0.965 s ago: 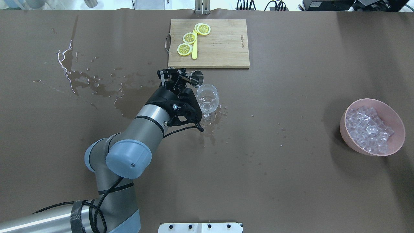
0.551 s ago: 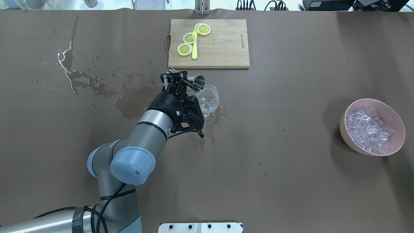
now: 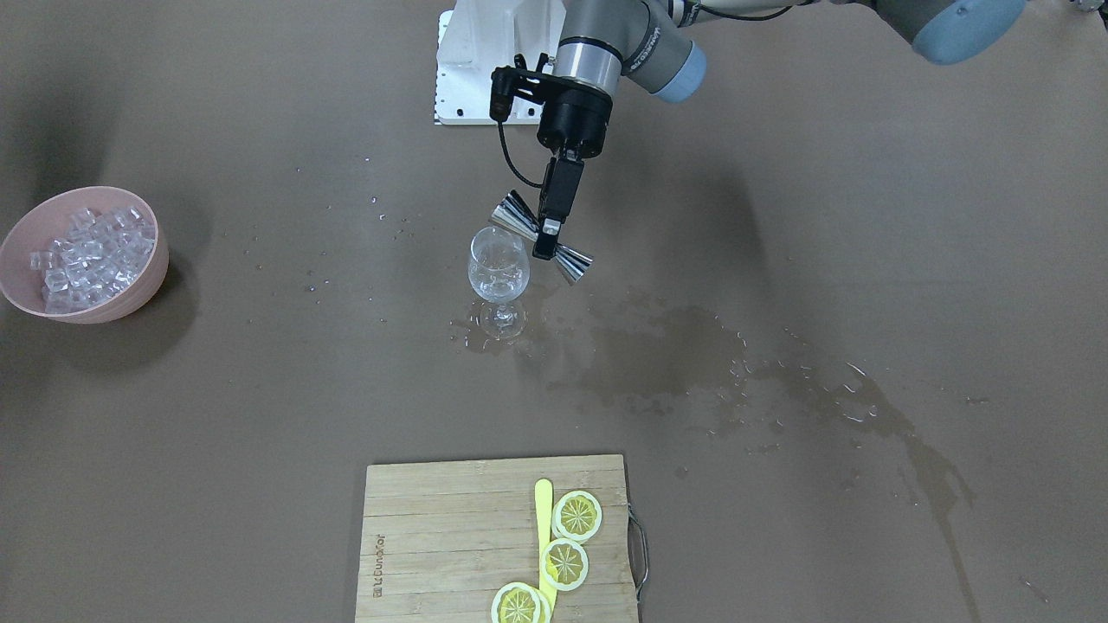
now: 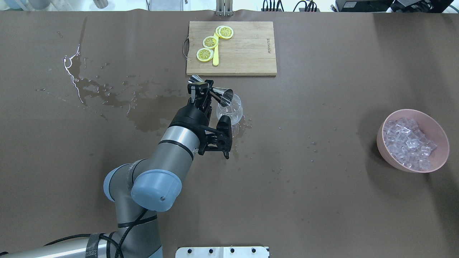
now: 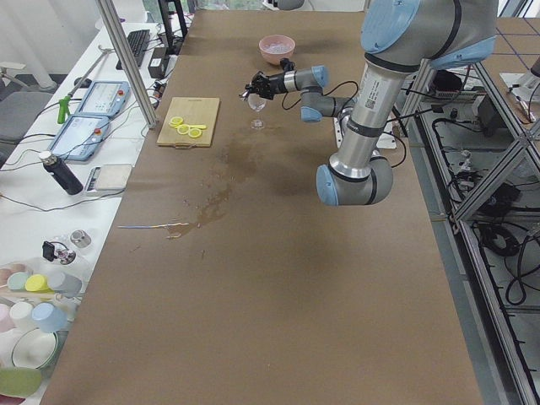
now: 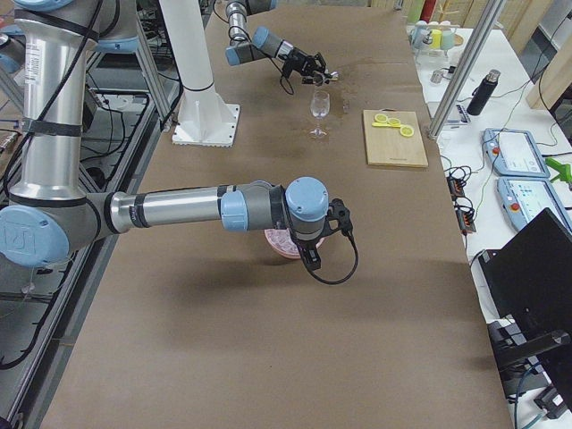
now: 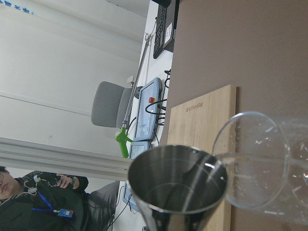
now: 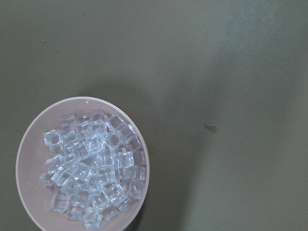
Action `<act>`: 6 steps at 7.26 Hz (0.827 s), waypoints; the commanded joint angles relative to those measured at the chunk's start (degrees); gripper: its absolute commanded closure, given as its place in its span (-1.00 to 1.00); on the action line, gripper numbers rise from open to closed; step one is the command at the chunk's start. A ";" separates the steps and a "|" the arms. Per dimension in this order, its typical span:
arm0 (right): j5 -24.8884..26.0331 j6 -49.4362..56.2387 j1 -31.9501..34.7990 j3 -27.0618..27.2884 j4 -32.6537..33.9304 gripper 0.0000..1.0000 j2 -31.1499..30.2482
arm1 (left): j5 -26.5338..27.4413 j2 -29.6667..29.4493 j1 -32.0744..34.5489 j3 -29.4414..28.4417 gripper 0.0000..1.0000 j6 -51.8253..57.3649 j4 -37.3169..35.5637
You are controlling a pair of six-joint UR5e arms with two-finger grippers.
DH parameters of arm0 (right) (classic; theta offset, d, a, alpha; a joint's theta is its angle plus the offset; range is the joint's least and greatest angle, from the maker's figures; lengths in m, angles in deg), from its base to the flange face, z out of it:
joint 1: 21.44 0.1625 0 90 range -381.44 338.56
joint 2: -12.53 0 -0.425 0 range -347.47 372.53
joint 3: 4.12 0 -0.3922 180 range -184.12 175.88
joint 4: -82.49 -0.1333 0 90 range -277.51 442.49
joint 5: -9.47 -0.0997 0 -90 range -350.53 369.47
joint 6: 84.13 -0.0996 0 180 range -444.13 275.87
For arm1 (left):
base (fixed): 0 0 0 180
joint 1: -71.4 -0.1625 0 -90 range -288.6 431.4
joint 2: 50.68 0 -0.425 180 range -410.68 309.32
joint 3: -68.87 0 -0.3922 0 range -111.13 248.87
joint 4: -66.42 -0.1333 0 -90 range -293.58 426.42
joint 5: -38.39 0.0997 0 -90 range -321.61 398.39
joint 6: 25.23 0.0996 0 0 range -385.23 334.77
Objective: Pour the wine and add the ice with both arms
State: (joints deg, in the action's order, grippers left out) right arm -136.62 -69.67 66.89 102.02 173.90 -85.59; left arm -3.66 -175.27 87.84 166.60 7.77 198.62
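pink bowl (image 4: pixel 394 163), overhead 3 o'clock: ice (image 4: pixel 407 143) heap | glass (image 3: pixel 497 268): jigger (image 4: pixel 224 96) tipped over its 11 o'clock rim | left gripper (image 3: pixel 545 247): clamps jigger waist | right gripper (image 6: pixel 310 255): opening cannot be told

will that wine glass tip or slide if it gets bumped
Probably tips easily: the wine glass has a wide bowl on a thin stem. It may slide too, its foot stands in a puddle. Looks thin, likely fragile.

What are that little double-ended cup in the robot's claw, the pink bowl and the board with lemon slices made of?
The double-ended cup looks like polished metal, likely steel: mirror-bright reflections. The pink bowl seems matte plastic or ceramic; the look leaves that open. The board looks like bamboo or pale wood: glued strips, visible grain.
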 commanded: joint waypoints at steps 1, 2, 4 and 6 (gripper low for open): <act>-0.07 -0.13 0.00 0.12 0.00 -1.00 0.04 | 0.04 -0.56 0.26 0.01 1.00 3.89 -0.01; -0.07 -0.13 0.00 0.12 0.00 -1.00 0.04 | 0.04 -0.56 0.79 -0.08 1.00 5.39 -0.10; -0.07 -0.13 0.00 -0.05 0.00 -1.00 0.04 | 1.60 -1.96 0.70 0.18 1.00 7.95 -4.98; -0.07 -0.04 0.00 -0.31 0.00 -1.00 -0.05 | 1.97 -2.85 0.70 0.18 1.00 8.65 -7.12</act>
State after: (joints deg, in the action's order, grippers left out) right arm -136.69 -69.74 66.89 101.88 173.90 -85.60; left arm -2.05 -177.73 88.54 166.74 15.77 192.96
